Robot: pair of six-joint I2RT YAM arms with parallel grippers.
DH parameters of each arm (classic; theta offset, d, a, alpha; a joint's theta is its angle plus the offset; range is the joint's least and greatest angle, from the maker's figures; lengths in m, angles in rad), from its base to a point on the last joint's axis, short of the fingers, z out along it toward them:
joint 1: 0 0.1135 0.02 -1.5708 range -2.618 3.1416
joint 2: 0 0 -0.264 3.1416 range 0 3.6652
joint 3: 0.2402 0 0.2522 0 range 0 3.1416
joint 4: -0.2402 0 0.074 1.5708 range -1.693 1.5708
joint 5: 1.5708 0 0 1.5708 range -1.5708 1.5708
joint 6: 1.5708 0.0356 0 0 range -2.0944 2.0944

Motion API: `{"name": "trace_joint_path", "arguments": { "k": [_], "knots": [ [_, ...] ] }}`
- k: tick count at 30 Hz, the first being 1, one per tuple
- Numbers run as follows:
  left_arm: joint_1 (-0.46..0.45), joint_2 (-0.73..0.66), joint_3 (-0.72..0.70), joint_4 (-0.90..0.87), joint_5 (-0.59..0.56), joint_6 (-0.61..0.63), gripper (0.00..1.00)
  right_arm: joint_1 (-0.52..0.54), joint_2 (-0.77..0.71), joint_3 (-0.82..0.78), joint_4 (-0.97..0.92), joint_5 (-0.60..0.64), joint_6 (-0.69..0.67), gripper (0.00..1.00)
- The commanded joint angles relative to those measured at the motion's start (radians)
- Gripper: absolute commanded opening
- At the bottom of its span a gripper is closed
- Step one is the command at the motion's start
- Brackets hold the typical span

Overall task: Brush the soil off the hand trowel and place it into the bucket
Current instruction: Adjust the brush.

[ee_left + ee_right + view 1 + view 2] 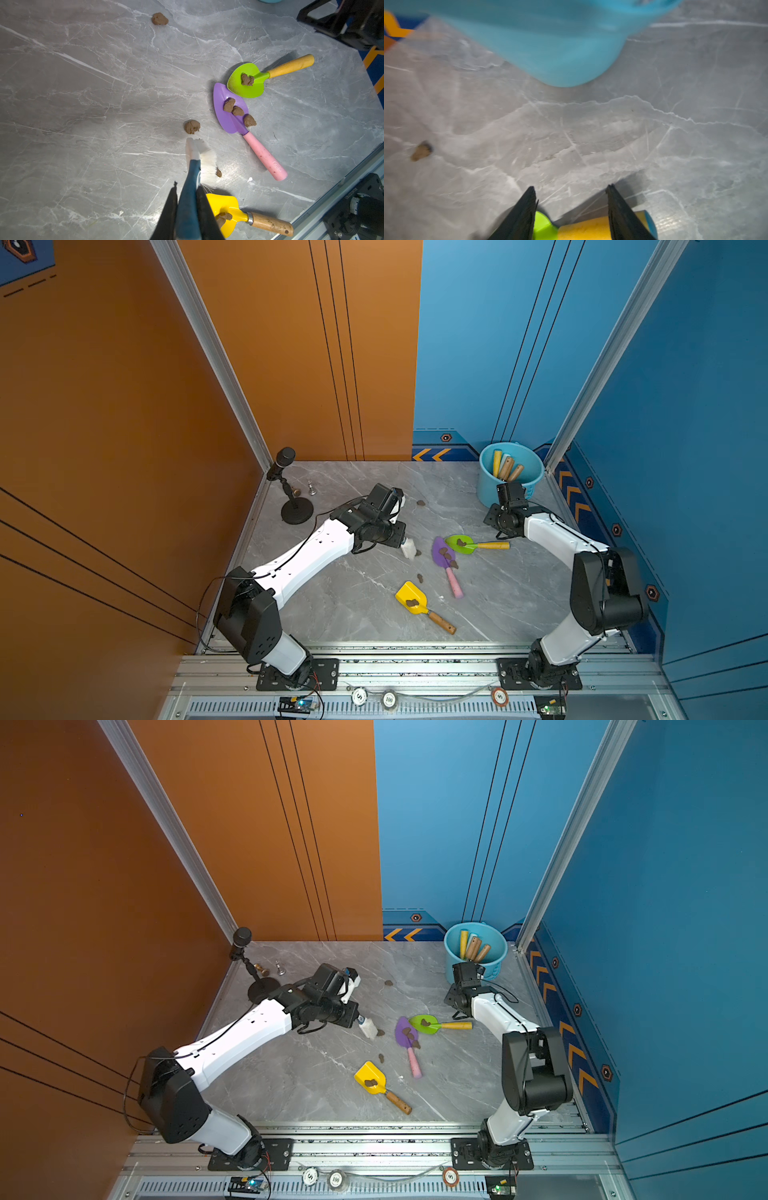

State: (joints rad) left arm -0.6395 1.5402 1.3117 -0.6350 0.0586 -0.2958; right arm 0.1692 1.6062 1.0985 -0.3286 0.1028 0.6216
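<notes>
Shows green trowel [461,543] lying flat near bucket [486,489], soil [247,79] on its blade. Hovers near yellow handle [583,230] with right gripper [571,193], fingers apart, nothing gripped. Clamps brush [204,160] in left gripper [187,187]. Looks light and rigid (blade probably slick) — best taken by the handle.

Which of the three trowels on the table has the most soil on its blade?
The purple trowel with the pink handle: three lumps of soil sit on its blade, while the green trowel and the yellow trowel carry one clump each.
</notes>
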Motion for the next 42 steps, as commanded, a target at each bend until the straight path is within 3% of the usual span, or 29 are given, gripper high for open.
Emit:
{"name": "trace_joint_path", "arguments": {
  "k": [1, 5, 9, 15, 22, 27, 42],
  "knots": [
    [0.000, -0.009, 0.040, 0.024, -0.044, 0.005, 0.02, 0.063, -0.084, 0.040, 0.004, -0.109, 0.044, 0.57],
    [-0.018, -0.030, 0.040, 0.114, -0.102, 0.048, 0.00, 0.133, -0.105, 0.010, 0.098, -0.269, 0.167, 0.59],
    [-0.046, -0.055, 0.022, 0.277, -0.170, 0.138, 0.00, 0.162, -0.112, -0.091, 0.401, -0.449, 0.397, 0.62],
    [-0.106, -0.085, -0.010, 0.521, -0.283, 0.313, 0.00, 0.176, -0.086, -0.159, 0.791, -0.564, 0.699, 0.65],
    [-0.133, -0.081, -0.016, 0.658, -0.303, 0.361, 0.00, 0.185, -0.056, -0.171, 1.068, -0.562, 0.959, 0.71],
    [-0.151, -0.071, -0.020, 0.737, -0.333, 0.375, 0.00, 0.205, 0.003, -0.167, 1.218, -0.547, 1.112, 0.69],
    [-0.198, -0.054, -0.027, 0.814, -0.448, 0.509, 0.00, 0.228, 0.108, -0.152, 1.369, -0.582, 1.260, 0.69]
  ]
}}
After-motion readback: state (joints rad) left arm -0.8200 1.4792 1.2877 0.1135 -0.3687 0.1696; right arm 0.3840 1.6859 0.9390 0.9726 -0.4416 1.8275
